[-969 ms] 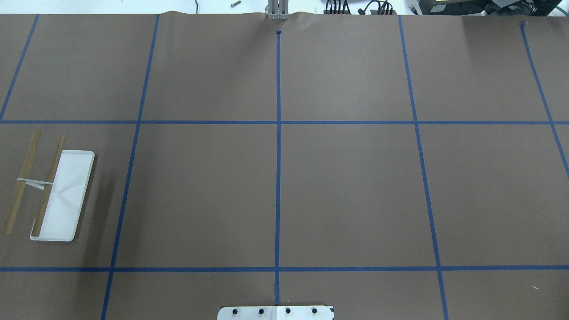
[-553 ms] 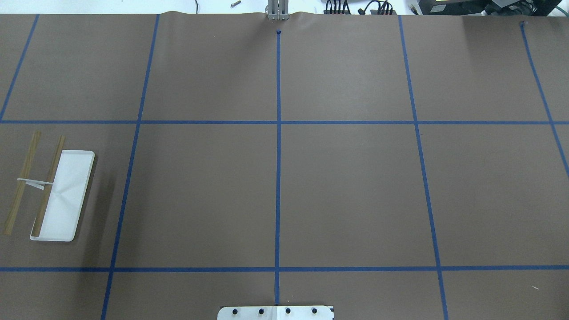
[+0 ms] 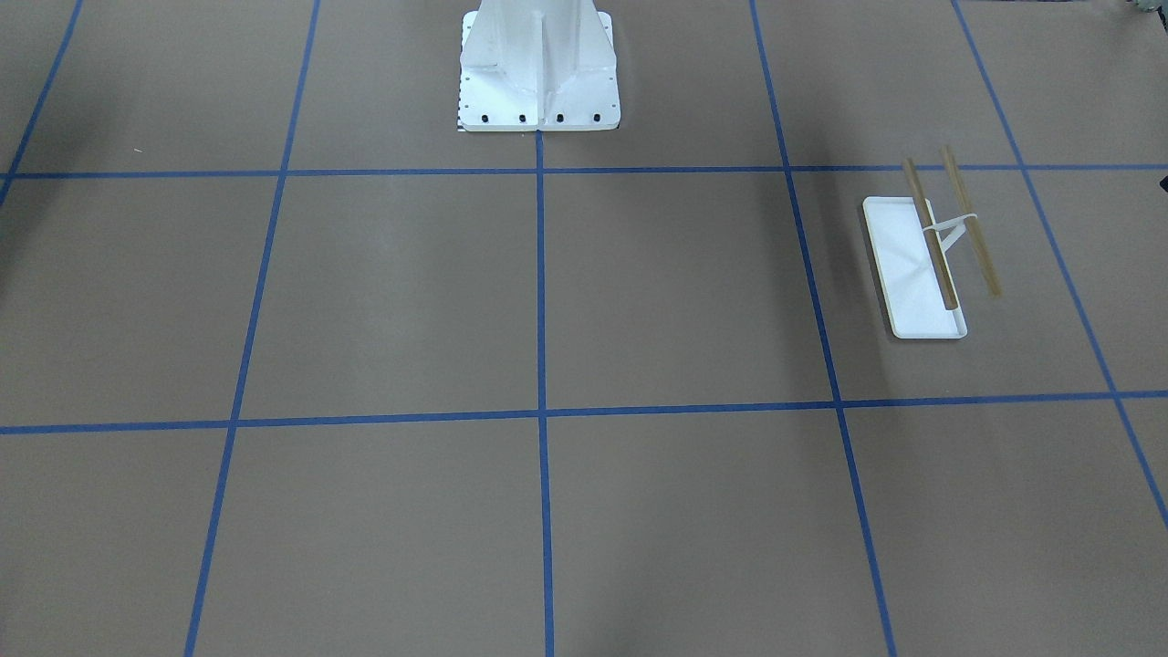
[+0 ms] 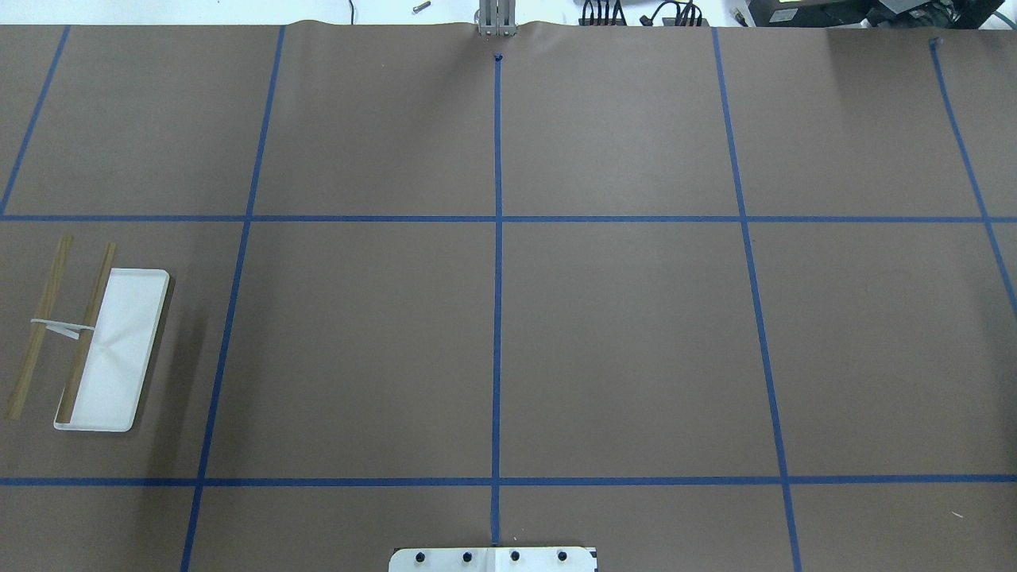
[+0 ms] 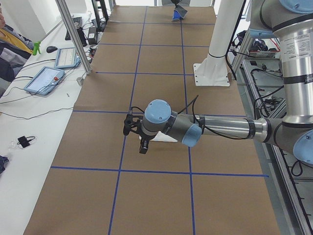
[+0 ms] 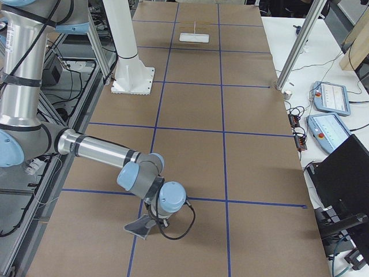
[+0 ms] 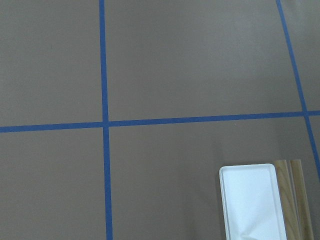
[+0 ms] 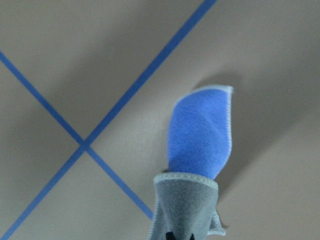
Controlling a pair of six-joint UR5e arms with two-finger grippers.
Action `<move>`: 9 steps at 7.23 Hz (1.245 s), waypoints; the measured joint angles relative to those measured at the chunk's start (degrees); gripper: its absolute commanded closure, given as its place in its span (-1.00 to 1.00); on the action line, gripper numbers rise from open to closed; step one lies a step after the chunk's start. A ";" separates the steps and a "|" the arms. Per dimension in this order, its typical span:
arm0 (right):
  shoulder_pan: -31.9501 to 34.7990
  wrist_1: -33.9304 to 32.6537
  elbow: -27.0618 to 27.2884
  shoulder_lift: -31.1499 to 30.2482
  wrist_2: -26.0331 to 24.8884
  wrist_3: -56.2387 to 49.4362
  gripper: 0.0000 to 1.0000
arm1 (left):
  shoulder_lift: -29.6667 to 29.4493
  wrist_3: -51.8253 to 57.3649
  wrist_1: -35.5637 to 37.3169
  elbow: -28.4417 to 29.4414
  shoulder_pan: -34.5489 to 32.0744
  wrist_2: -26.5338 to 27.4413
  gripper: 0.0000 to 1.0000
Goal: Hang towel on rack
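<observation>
Right gripper [image 6: 153,220]: clamped on the small grey-and-blue stitched towel [image 8: 200,135], which is held hanging for carrying.
White-based rack with two wooden rods [image 4: 119,357]: stood bare, well apart.
Left gripper [image 5: 142,146]: wide open.

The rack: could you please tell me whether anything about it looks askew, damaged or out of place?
Nothing stands out. The rack stands upright, roughly in line with the tape grid, its rods parallel and bare. The towel hangs in the jaws of the right gripper, far from it.
</observation>
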 measured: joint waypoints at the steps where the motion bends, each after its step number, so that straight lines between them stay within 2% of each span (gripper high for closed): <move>1: 0.91 -5.89 1.49 5.65 -0.07 1.26 1.00 | -0.56 -1.69 -0.06 0.01 0.66 -1.00 -0.97; 2: 1.06 -9.11 3.34 9.78 0.96 6.11 1.00 | -1.88 -6.16 -0.45 0.04 1.96 -1.77 -0.97; 3: -0.05 -10.48 6.30 11.95 3.61 15.65 1.00 | -4.02 -11.99 -0.93 0.15 3.81 -2.07 -0.97; 6: -9.59 -10.98 17.87 16.29 9.00 55.41 1.00 | -14.53 -32.16 -1.31 0.86 9.70 -2.14 -0.97; 9: -20.14 -10.82 23.07 27.39 12.06 93.71 1.00 | -27.68 -52.51 -1.50 3.69 15.13 -1.68 -0.96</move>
